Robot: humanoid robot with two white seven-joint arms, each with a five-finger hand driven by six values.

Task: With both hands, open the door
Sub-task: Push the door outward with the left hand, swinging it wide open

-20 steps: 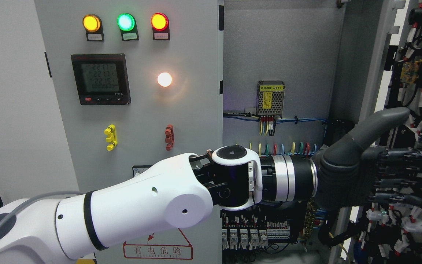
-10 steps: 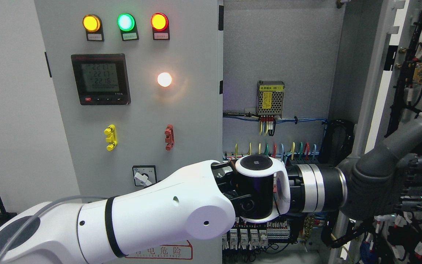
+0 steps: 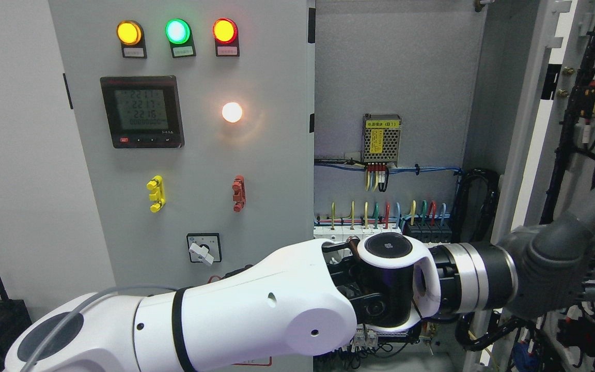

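Observation:
My left arm (image 3: 256, 315) comes in from the lower left and reaches across the cabinet front to the right-hand door (image 3: 527, 134). That door stands swung outward, showing its inner side with black cables and small parts. The grey left hand (image 3: 571, 263) lies flat against this inner side at the picture's right edge, with the thumb stretched up and right. Its fingers reach out past the edge and grasp nothing. The left-hand door (image 3: 199, 155) is closed. My right arm does not show.
The closed door carries yellow, green and red lamps (image 3: 176, 31), a digital meter (image 3: 141, 111), a lit white lamp (image 3: 232, 112) and a rotary switch (image 3: 203, 249). Inside the cabinet are a power supply (image 3: 381, 138), coloured wires and terminal blocks (image 3: 380, 217).
My left arm has slid right and lower, with the hand moving toward the picture's edge. The right-hand door has swung further out, and more of the cabinet's inside shows.

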